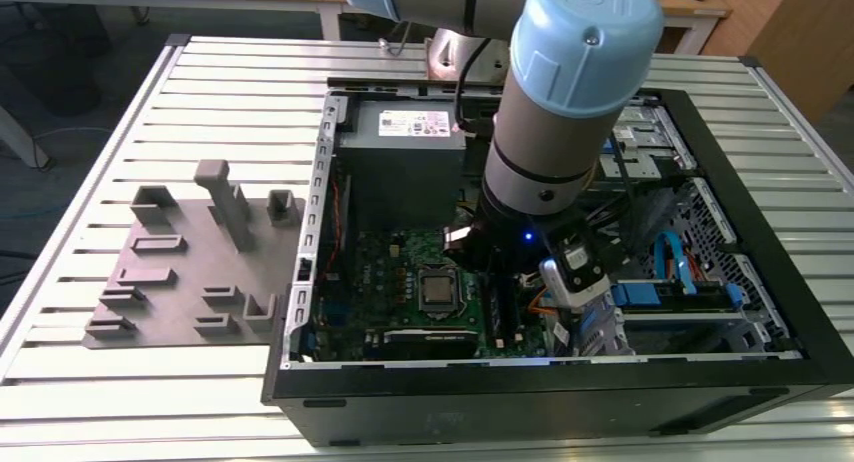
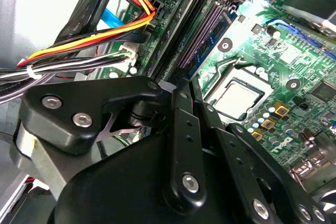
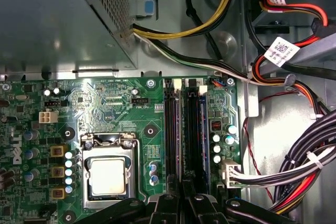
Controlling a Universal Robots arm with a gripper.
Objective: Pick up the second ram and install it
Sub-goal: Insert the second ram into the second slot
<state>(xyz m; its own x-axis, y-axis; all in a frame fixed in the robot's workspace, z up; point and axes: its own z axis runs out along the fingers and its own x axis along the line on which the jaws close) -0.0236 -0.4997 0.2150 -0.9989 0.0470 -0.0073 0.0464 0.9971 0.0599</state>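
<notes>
The gripper (image 2: 181, 85) is down inside the open computer case (image 1: 747, 377), directly over the memory slots (image 3: 184, 124) of the motherboard (image 3: 105, 98). In both wrist views its 2 black fingers (image 2: 184, 129) stand close together, narrow and nearly parallel, lined up along the slots. Whether they clamp the second ram cannot be told: the tips hide whatever lies between them.

In the second wrist view, a long strip with a purple-tinted face (image 2: 202, 32) stands in 1 slot just beside the fingertips, with a dark slot next to it; whether this strip is the second ram is not clear from the pictures.

Further out lie the processor socket (image 3: 107, 174) beside the slots, the power supply (image 1: 400, 132) and bundled cables (image 2: 100, 35).

Judging by this, pickup appears finished and the work is at the seating stage, the arm low over the slots; full seating and latching cannot be confirmed.
</notes>
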